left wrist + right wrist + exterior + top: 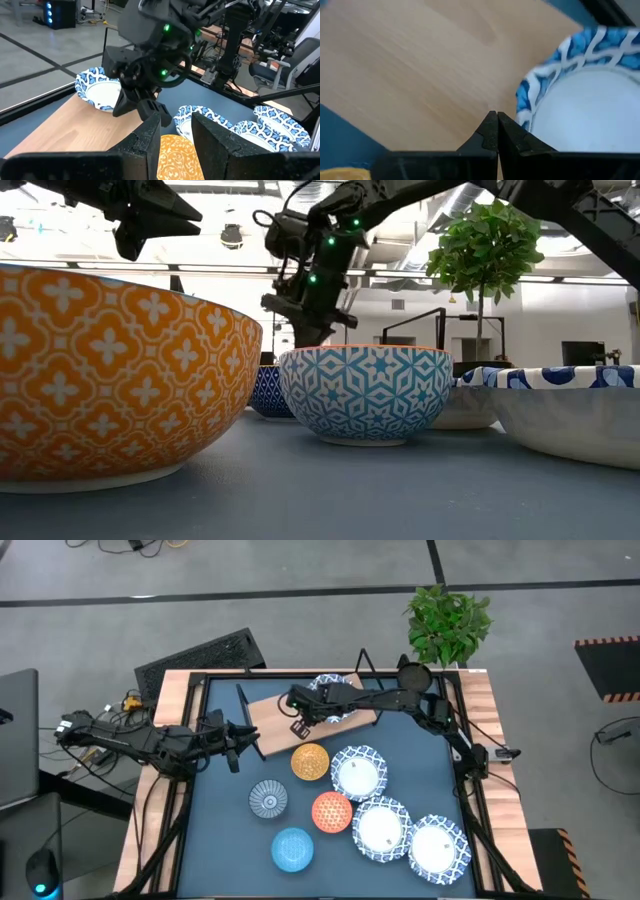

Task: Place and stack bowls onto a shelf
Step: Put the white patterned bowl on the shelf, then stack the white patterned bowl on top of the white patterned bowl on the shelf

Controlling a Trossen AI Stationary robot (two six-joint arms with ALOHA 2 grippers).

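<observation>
The shelf (275, 712) is a light-wood board at the table's far side. One white bowl with a blue-patterned rim (330, 688) stands on it and also shows in the right wrist view (585, 100). My right gripper (300, 705) is shut and empty over the board, just left of that bowl (97, 90); its fingertips (496, 125) meet beside the rim. My left gripper (235, 745) is open and empty (176, 135) at the table's left, pointing toward the shelf. The yellow-orange (310, 761), grey-blue patterned (268, 799), red-orange (332, 811) and light blue (292, 848) bowls rest on the tabletop.
Three more white bowls with blue rims (358, 772), (380, 828), (437, 846) stand on the dark-blue tabletop toward the near right. A potted plant (448, 622) stands at the far right corner. Thin black wire frame pieces (245, 700) rise beside the board.
</observation>
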